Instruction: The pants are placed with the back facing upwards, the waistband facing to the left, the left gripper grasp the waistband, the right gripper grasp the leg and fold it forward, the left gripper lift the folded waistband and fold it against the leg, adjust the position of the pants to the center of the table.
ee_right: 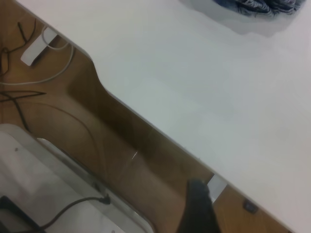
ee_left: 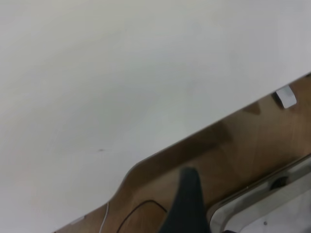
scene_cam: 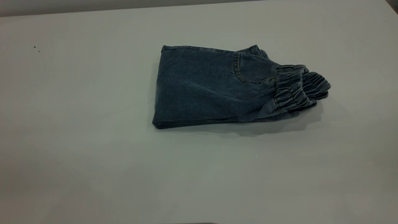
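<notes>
The pants (scene_cam: 217, 87) are lying folded into one compact, layered bundle on the table (scene_cam: 77, 140), a little right of its middle and toward the far side. The waistband (scene_cam: 298, 91) is sitting at the bundle's right end, its ruffled gathers stacked in two rows, while the folded edge is running along the left. Judging by this, both folds are looking finished, and only the centring is appearing doubtful: the bundle is resting slightly right of centre, so a small nudge leftward may be remaining.

Neither arm is showing in the exterior view. The left gripper (ee_left: 187, 204) is hanging off the table's edge over the wooden floor (ee_left: 252, 141), and the right gripper (ee_right: 199, 208) is doing likewise on its side; each is showing only one dark finger, holding nothing, and how far open either is cannot be told.

Counted: one pair of pants, one waistband, one stitched pocket (scene_cam: 248, 70) showing, two grippers.
</notes>
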`<state>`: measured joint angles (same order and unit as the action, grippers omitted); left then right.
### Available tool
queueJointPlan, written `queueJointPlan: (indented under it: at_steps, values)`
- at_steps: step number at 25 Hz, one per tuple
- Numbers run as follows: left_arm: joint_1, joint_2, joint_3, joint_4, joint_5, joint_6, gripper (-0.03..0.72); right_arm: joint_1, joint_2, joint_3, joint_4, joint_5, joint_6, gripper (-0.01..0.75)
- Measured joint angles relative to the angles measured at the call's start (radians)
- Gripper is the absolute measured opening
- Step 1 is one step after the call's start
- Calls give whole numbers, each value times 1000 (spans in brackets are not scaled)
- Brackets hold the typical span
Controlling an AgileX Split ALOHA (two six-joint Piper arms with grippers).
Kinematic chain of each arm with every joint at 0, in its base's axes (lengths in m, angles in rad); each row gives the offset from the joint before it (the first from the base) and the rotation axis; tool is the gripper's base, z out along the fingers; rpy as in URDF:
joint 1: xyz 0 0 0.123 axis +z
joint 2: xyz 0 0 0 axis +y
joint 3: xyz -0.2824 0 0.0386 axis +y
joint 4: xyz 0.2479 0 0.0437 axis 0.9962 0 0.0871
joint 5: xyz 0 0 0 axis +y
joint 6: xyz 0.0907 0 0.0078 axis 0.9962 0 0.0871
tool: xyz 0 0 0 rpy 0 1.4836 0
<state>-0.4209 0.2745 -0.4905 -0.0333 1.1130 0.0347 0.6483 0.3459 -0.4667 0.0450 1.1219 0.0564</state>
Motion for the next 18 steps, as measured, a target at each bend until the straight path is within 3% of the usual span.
queueJointPlan:
  at_steps: [5,7,15,18]
  values:
    - [-1,-13,0,0,0,0,573,-7,-13,0,0,0,0,441]
    - [11,-14,0,0,0,0,573,-51,-19,0,7,0,0,441]
    - [209,-14,0,0,0,0,573,-475,-60,0,20,0,1,441]
    - [293,-14,0,0,0,0,573,-592,-130,0,21,0,1,441]
